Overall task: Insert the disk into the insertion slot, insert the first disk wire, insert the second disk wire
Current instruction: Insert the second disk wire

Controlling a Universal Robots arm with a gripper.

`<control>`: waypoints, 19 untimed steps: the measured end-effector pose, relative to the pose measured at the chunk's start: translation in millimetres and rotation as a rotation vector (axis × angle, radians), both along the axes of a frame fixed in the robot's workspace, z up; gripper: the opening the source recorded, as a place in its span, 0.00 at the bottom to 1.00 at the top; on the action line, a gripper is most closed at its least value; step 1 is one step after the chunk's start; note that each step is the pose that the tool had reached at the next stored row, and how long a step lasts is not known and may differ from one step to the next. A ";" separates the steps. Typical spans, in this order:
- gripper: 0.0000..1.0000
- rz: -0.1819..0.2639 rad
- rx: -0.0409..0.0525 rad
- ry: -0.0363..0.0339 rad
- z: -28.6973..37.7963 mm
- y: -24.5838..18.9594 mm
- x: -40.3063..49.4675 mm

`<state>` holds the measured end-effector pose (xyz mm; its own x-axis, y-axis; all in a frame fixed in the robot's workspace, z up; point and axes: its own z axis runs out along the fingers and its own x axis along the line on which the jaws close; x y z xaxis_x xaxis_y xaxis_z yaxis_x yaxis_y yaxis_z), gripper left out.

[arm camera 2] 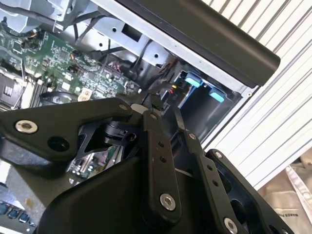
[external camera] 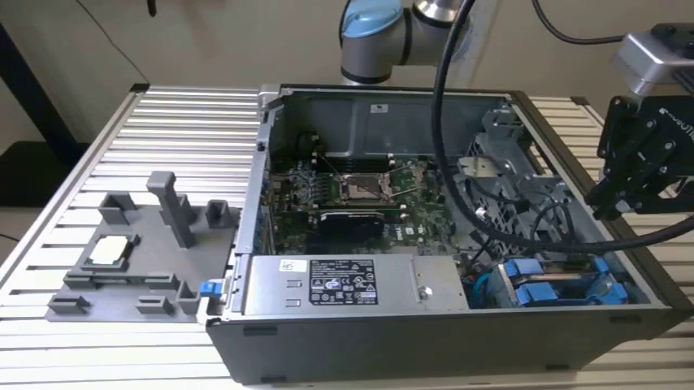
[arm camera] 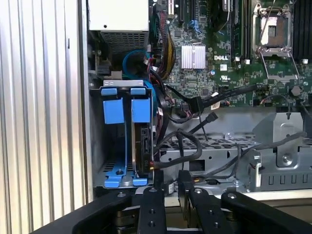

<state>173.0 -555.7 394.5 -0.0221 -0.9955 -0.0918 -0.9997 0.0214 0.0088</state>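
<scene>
Soft, even light in the exterior view: the slatted table (external camera: 162,122), at nine o'clock of the computer case (external camera: 434,341), gleams pale, while the case interior sits dimmer. In the second wrist view the slats blow out white and the gripper (arm camera 2: 165,111) looms dark, blurred up close.

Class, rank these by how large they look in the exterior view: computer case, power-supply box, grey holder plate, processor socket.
1. Computer case.
2 and 3. Grey holder plate and power-supply box look about alike, so they are not ranked.
4. Processor socket.
</scene>
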 end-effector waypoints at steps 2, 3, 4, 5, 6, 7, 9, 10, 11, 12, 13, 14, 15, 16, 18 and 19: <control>0.27 0.000 0.0001 0.0000 0.0 5.9 0.0; 0.27 0.000 0.0000 0.0000 0.1 9.0 0.0; 0.27 0.000 0.0001 0.0000 0.2 11.8 0.0; 0.27 0.000 0.0001 0.0000 0.2 14.5 0.0; 0.27 0.000 0.0001 0.0000 0.3 16.8 0.0; 0.27 0.000 0.0001 0.0000 0.2 18.3 0.0; 0.27 -0.001 0.0001 -0.0001 0.2 18.8 -1.7; 0.27 -0.002 0.0000 0.0000 0.2 18.8 -3.6; 0.27 -0.002 0.0000 0.0000 0.2 18.8 -5.8; 0.27 -0.002 0.0001 0.0000 0.2 18.7 -8.5; 0.27 -0.002 0.0000 0.0000 0.2 18.7 -11.3; 0.27 -0.002 0.0000 -0.0001 0.2 18.6 -14.1; 0.27 -0.002 0.0001 -0.0001 0.1 18.6 -17.4; 0.27 -0.002 0.0000 -0.0003 0.1 18.6 -20.9; 0.27 -0.002 0.0000 -0.0009 0.0 18.5 -28.6; 0.27 -0.002 0.0000 -0.0012 -0.1 18.5 -32.5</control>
<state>140.5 -537.2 394.4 -0.0243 -0.9955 -0.0919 -0.9997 0.0237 0.0076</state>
